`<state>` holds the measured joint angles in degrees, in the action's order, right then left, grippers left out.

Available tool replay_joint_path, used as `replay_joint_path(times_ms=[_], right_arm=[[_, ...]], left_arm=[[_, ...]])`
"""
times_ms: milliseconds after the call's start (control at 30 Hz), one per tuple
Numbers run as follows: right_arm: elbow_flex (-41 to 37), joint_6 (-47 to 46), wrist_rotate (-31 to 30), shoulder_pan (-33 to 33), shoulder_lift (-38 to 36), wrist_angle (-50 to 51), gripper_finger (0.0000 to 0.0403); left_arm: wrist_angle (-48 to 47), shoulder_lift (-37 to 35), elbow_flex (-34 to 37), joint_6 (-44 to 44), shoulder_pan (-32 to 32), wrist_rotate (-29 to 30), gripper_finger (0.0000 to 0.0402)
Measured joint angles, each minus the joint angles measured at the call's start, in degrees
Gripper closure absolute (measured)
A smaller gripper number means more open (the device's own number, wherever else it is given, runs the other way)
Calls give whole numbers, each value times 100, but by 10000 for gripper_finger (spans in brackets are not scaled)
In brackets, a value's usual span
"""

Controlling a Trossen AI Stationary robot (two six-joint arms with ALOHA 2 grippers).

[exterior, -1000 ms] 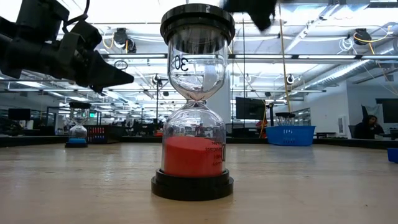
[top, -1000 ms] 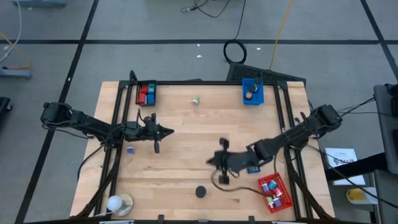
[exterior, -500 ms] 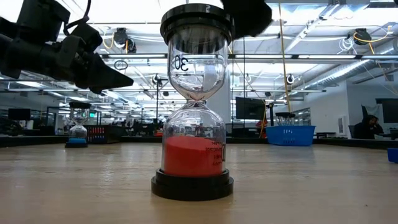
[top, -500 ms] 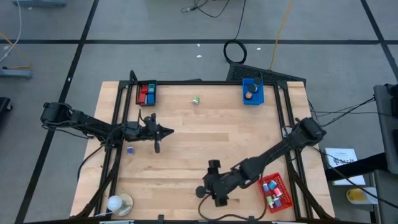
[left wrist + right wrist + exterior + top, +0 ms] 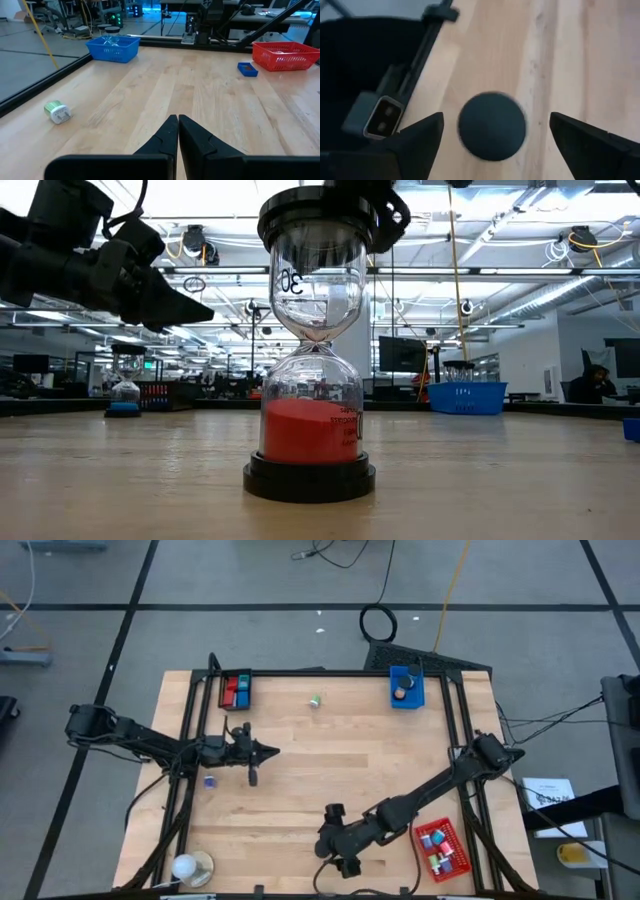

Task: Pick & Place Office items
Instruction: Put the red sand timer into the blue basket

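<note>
Red-sanded hourglass (image 5: 312, 345) stands upright, long axis vertical, as the right gripper (image 5: 492, 131) hovers spread above; left gripper (image 5: 178, 131) pinched shut.

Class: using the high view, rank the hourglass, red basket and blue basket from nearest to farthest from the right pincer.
Measured from the right pincer:
1. Hourglass, directly beneath it at the near edge.
2. Red basket, near right corner.
3. Blue basket, far right side.

Red sand is seen in the black-capped hourglass (image 5: 316, 350); a green-and-white roll (image 5: 58, 111) is shown on pale wood table (image 5: 300, 780).
</note>
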<state>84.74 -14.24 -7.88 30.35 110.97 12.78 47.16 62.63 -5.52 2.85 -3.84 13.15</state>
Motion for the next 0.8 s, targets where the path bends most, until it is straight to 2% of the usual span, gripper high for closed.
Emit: replay_joint_path(times_ms=[100, 200, 333, 667, 800], right_arm=[[25, 23, 228, -65, 227, -296, 59], [-26, 91, 236, -60, 303, -138, 72], [16, 193, 345, -111, 421, -599, 95], [-301, 166, 358, -124, 415, -826, 207], [-335, 166, 341, -103, 400, -836, 207]], left_arm=[[-44, 0, 0, 2, 0, 2, 380], [-46, 0, -2, 0, 0, 2, 380], [-73, 2, -2, -2, 0, 4, 380], [-118, 2, -4, 2, 0, 4, 380], [-116, 2, -4, 12, 0, 7, 380]])
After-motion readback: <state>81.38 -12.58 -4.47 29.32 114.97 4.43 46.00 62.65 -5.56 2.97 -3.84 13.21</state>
